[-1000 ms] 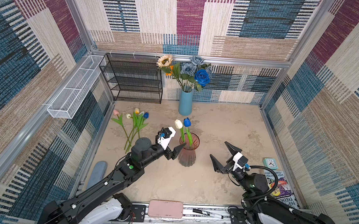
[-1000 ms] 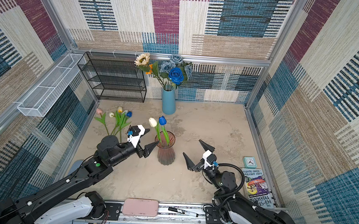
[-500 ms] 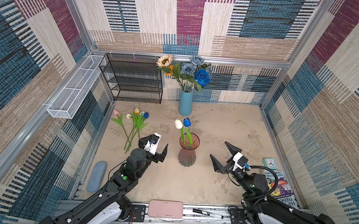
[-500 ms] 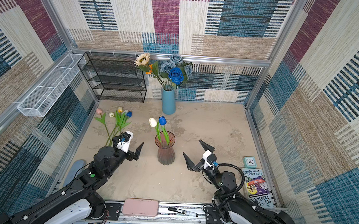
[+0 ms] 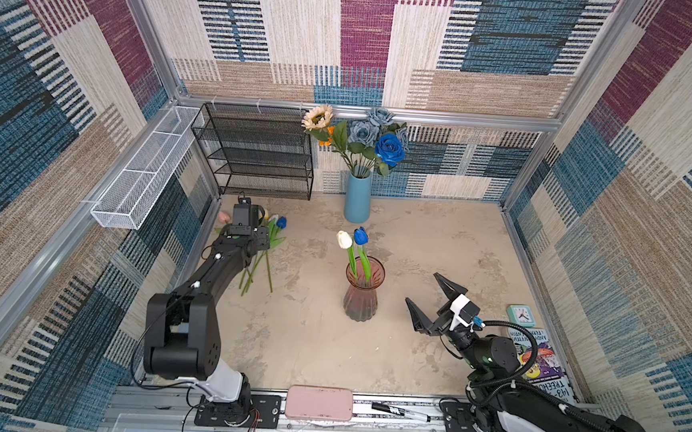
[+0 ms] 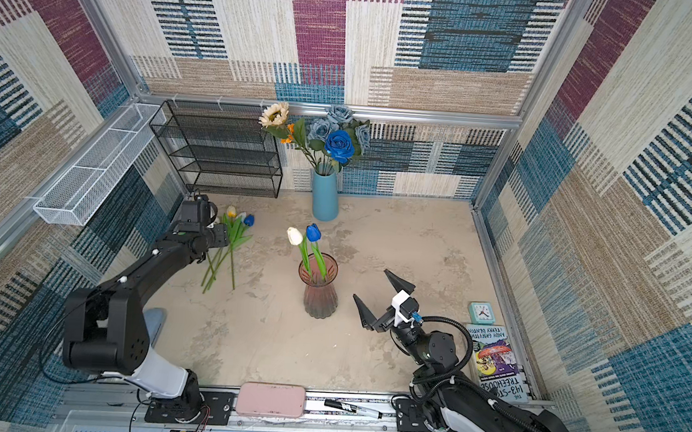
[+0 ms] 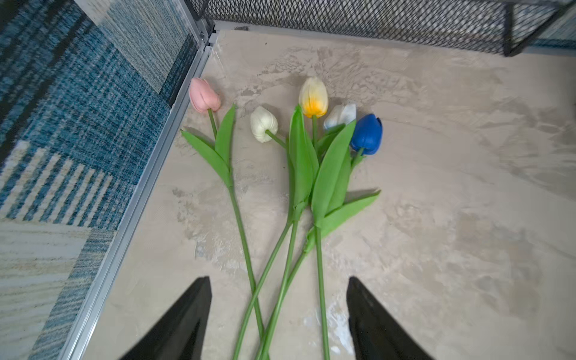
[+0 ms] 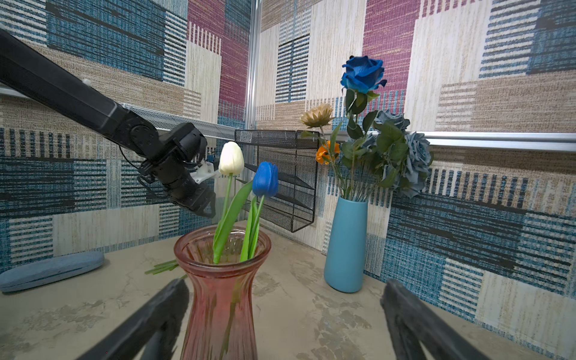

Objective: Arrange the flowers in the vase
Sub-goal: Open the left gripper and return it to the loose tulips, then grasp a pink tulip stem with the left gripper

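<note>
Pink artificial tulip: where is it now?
In a top view the pink tulip lies far left on the tabletop, by the aluminium wall rail, leftmost of the loose tulips, beside the white tulip.

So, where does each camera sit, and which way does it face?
Top views: high over the front edge, looking down and back at the beige tabletop; the left arm and right arm show.
Left wrist: on the left arm, looking down past the open left gripper at loose green-stemmed tulips lying flat.
Right wrist: on the right arm, low, facing the pink ribbed glass vase; the open right gripper and the left arm show.
Shared: top views and right wrist both show that vase.
</note>
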